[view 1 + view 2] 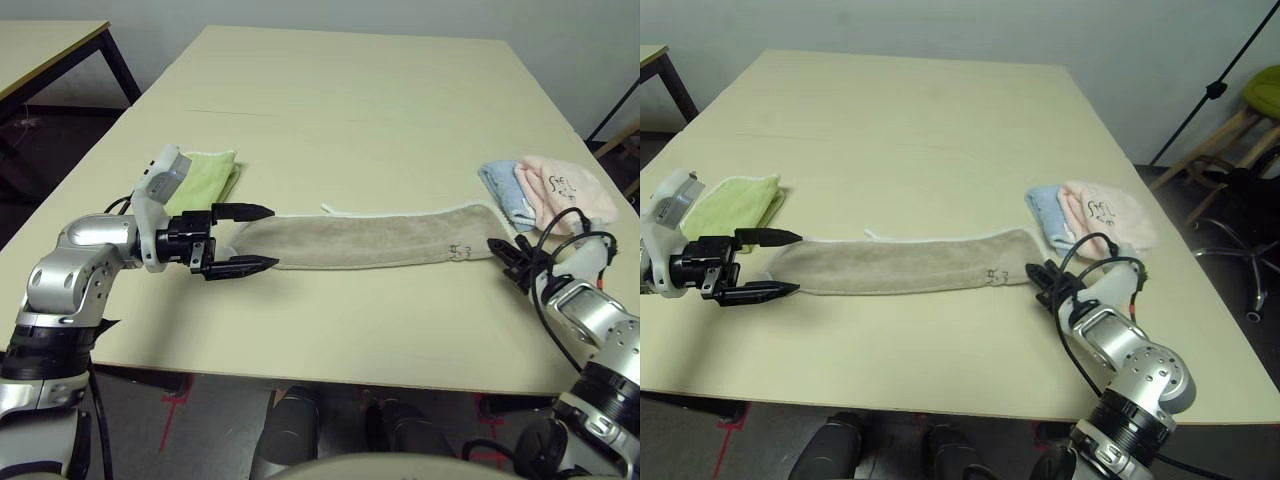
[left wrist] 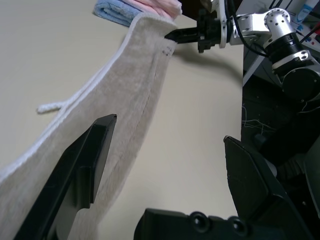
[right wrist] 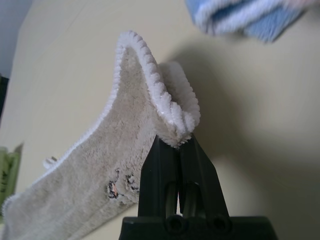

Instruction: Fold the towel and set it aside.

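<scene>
Pale worktop [image 1: 380, 90]: soft, limp towel [image 1: 370, 240] is pinched at its right end by right gripper [image 3: 172, 145]; left gripper [image 1: 245, 240] is held agape at the left end.

Lime-green folded cloth [image 1: 203, 177] sits on the pale counter [image 1: 340, 110], just behind the left claw [image 1: 242, 240]. Over by the right claw [image 1: 503, 252], pale blue cloth [image 1: 503, 190] and pink cloth [image 1: 562, 187] lie touching. Second table [image 1: 50, 50] stands far back, a chair [image 1: 1240, 130] off to the side.
</scene>
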`<state>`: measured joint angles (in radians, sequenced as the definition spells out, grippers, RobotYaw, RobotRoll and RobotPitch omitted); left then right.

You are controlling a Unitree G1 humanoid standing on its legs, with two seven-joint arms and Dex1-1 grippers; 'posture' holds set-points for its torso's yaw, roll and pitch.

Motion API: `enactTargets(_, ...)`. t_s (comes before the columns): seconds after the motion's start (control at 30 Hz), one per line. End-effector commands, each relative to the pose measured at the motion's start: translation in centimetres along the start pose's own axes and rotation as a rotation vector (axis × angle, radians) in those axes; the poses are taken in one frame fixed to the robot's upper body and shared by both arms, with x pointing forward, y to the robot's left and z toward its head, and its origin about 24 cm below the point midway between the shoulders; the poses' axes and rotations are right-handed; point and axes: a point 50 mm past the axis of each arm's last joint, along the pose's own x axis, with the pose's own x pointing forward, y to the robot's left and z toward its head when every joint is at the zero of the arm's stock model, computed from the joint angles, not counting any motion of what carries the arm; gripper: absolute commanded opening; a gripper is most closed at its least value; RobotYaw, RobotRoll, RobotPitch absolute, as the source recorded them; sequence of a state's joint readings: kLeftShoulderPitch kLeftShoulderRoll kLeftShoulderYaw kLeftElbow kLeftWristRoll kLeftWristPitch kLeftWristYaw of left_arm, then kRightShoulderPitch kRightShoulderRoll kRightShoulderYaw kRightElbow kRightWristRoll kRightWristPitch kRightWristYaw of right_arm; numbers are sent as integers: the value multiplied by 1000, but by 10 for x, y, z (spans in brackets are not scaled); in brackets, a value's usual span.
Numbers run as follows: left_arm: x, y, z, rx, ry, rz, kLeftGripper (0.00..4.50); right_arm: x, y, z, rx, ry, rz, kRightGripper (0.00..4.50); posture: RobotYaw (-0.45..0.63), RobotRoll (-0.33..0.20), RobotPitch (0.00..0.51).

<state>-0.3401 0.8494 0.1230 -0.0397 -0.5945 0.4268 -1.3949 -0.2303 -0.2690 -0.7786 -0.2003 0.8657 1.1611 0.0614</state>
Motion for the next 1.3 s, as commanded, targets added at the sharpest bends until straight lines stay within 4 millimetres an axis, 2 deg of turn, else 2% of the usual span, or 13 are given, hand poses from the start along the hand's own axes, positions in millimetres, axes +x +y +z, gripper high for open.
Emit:
enactTargets(0.03,0,-2,-4,-19,22,-14,4500,-14,-5,8,-89,-14,10,48,193,0,128)
enactTargets(0.27,1,-1,-5,-26,24,-30,4500,-36,-15,31,-222,-7,37,48,176,0,130)
enactTargets(0.43,6,-1,-5,-23,16,-47,4500,-27,11,25,-374,99,201,48,169,0,125)
enactTargets(0.57,8,-1,-4,-21,10,-52,4500,-15,47,6,-484,224,372,48,180,0,118)
enactTargets(0.77,11,-6,-3,-26,1,-57,4500,-3,79,-20,-503,348,512,48,205,0,110)
enactTargets(1.3,15,-10,-4,-37,-10,-45,4500,18,97,-69,-563,513,559,48,234,0,107)
